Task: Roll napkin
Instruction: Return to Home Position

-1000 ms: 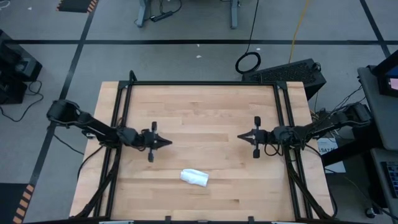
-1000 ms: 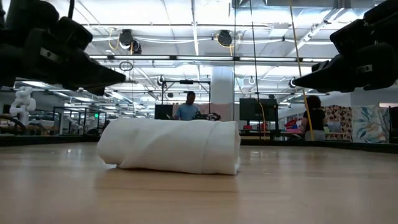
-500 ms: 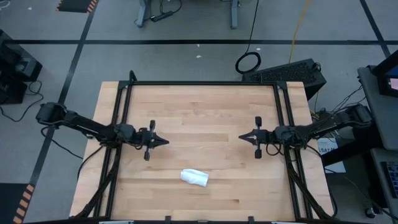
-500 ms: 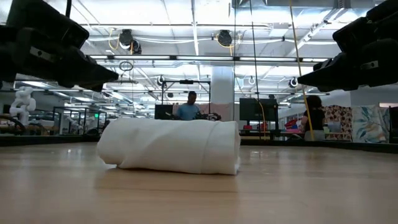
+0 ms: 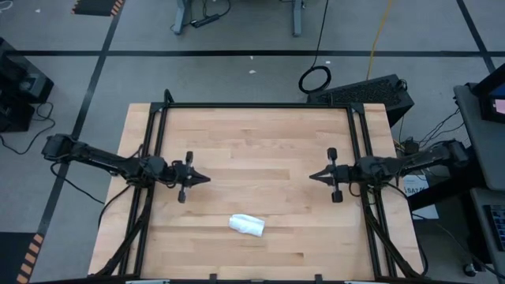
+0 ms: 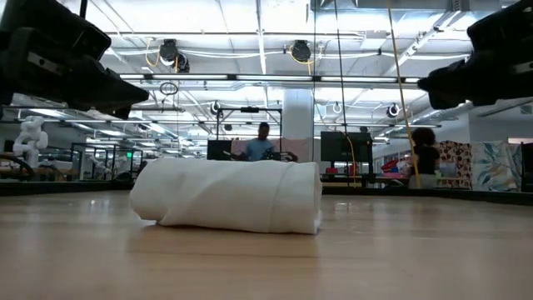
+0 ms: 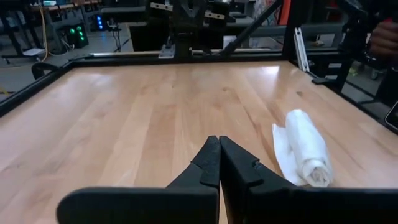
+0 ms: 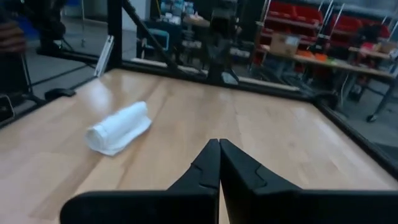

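Note:
The white napkin (image 5: 246,225) lies rolled into a short roll on the wooden table, near the near edge at the middle; it rests on its long side (image 6: 229,218). It also shows in the left wrist view (image 7: 306,154) and the right wrist view (image 8: 118,127). My left gripper (image 5: 207,179) is shut and empty, above the table at left of centre, beyond the roll. My right gripper (image 5: 310,177) is shut and empty, at right of centre, pointing at the left one.
A black metal frame (image 5: 252,106) runs along the table's far, left and right edges. Bare wood lies between the two grippers and around the roll. People show in the room beyond the table (image 6: 260,143).
Both arms have drawn back from the table's middle: my left gripper toward the left edge, my right gripper toward the right edge. Both stay shut. The rolled napkin has kept still.

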